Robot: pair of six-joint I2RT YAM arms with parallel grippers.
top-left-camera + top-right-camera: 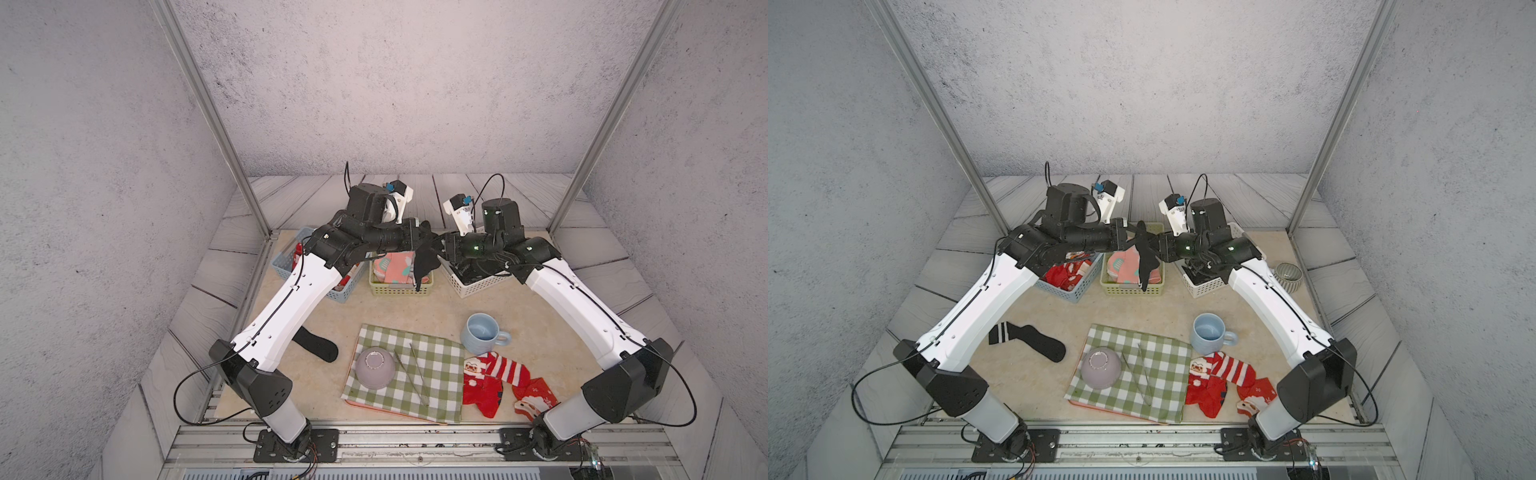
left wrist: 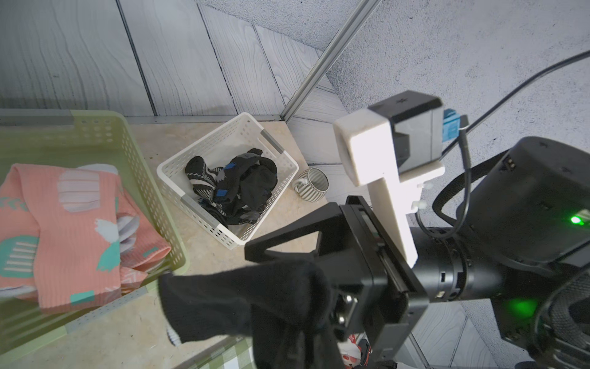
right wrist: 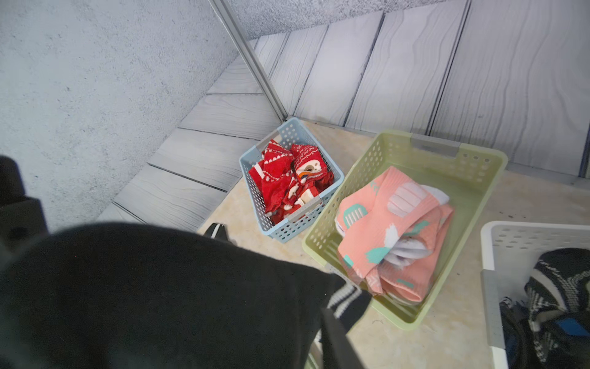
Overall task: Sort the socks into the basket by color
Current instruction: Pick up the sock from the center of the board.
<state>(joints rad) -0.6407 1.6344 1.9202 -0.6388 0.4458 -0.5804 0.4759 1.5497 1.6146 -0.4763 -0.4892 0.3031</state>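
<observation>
Left jaws: clamped shut on black sock (image 1: pixel 424 262), which hangs above the green basket (image 1: pixel 399 289) of pink socks (image 1: pixel 392 266). Right jaws: around the same sock; whether they grip it cannot be told. Striped black sock (image 1: pixel 1034 340) lies on the counter (image 1: pixel 395 311).

A beige stone-look table (image 1: pixel 395 309) carries a green-and-white checked cloth (image 1: pixel 440 365) at its near middle, lying over a flat pink board whose edge (image 1: pixel 374 405) shows along the near side. On the cloth's left part a lilac bowl (image 1: pixel 375 368) sits upside down; beside it lie thin metal tongs (image 1: pixel 419 374), their legs joined at the near end. A pale blue mug (image 1: pixel 482 333) stands upright just beyond the cloth's far right corner. A grey striped cup (image 1: pixel 1288 275) stands near the table's far right edge.
</observation>
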